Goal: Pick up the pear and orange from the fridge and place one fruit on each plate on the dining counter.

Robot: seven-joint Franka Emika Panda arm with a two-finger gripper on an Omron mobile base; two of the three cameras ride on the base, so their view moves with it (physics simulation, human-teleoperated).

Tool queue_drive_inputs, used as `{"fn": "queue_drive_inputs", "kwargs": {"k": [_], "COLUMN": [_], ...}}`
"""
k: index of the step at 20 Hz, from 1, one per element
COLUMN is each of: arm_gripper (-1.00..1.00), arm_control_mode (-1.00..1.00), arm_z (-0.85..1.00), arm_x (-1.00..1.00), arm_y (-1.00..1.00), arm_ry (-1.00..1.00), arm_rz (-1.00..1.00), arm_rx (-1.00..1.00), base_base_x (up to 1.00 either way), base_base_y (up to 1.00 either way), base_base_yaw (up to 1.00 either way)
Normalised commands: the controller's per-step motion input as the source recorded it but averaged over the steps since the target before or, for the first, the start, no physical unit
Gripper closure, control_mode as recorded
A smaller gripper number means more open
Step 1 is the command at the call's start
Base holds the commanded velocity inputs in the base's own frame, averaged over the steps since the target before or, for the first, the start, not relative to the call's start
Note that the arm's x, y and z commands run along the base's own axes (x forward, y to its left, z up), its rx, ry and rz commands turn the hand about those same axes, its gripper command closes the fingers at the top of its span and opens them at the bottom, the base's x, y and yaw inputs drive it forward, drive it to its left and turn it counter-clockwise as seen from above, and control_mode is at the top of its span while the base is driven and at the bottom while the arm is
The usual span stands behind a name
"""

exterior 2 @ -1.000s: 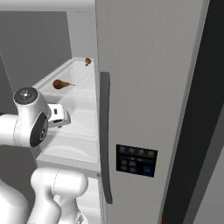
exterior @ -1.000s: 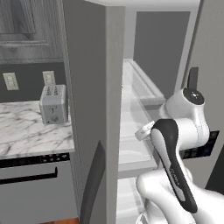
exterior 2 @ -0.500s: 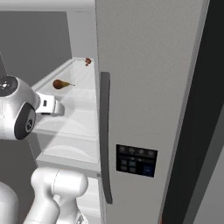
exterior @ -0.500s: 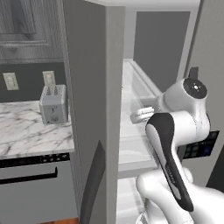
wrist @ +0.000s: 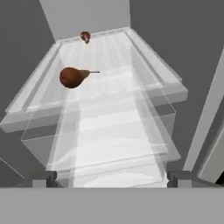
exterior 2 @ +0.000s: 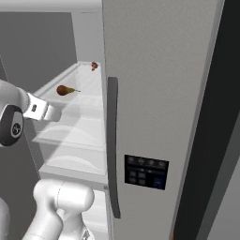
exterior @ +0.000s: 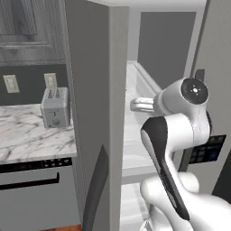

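The grey fridge [exterior 2: 154,93] stands open with its left door [exterior: 90,90] swung out. On a white upper shelf [wrist: 109,131] lies the pear [wrist: 72,77], dark reddish-brown with a thin stem, also seen from the right base view [exterior 2: 64,90]. My gripper [wrist: 111,179] is open, fingertips far apart, nothing between them, well short of the pear and a little below it. The hand reaches into the fridge opening [exterior: 134,105] from the right. A smaller red-brown item [wrist: 85,36] sits at the shelf's back. The orange, the plates and the dining counter are out of view.
Left of the fridge, a marble worktop [exterior: 31,140] carries a toaster [exterior: 55,108], with a dark-fronted appliance [exterior: 31,180] under it. The right door bears a dark curved handle [exterior 2: 112,145] and the black dispenser panel [exterior 2: 145,171]. Clear shelf fronts [wrist: 100,109] rise before the pear.
The arm has swung up and to the left, carrying the hand higher and further into the fridge. The pear and the small item at the back have stayed put.
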Motion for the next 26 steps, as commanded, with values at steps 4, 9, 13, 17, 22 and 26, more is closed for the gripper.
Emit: {"fn": "queue_drive_inputs", "kwargs": {"k": [4,9,13,17,22,26], "arm_gripper": [-1.0,-1.0,-1.0,-1.0,-1.0,-1.0], "arm_control_mode": [-1.0,-1.0,-1.0,-1.0,-1.0,-1.0], "arm_z": [0.56,0.41,-0.03,-0.32,-0.16,0.0], "arm_x": [0.17,0.26,0.34,0.33,0.49,0.52], "arm_y": [-0.03,0.0,0.04,0.04,0.09,0.09], "arm_ry": [0.1,0.1,0.03,-0.02,-0.03,-0.02], "arm_rz": [-0.19,-0.03,0.0,0.0,0.0,0.0], "arm_rx": [0.14,0.18,0.1,0.05,0.06,0.13], "base_base_x": [0.0,0.0,0.0,0.0,0.0,0.0], "base_base_y": [0.0,0.0,0.0,0.0,0.0,0.0], "base_base_yaw": [0.0,0.0,0.0,0.0,0.0,0.0]}}
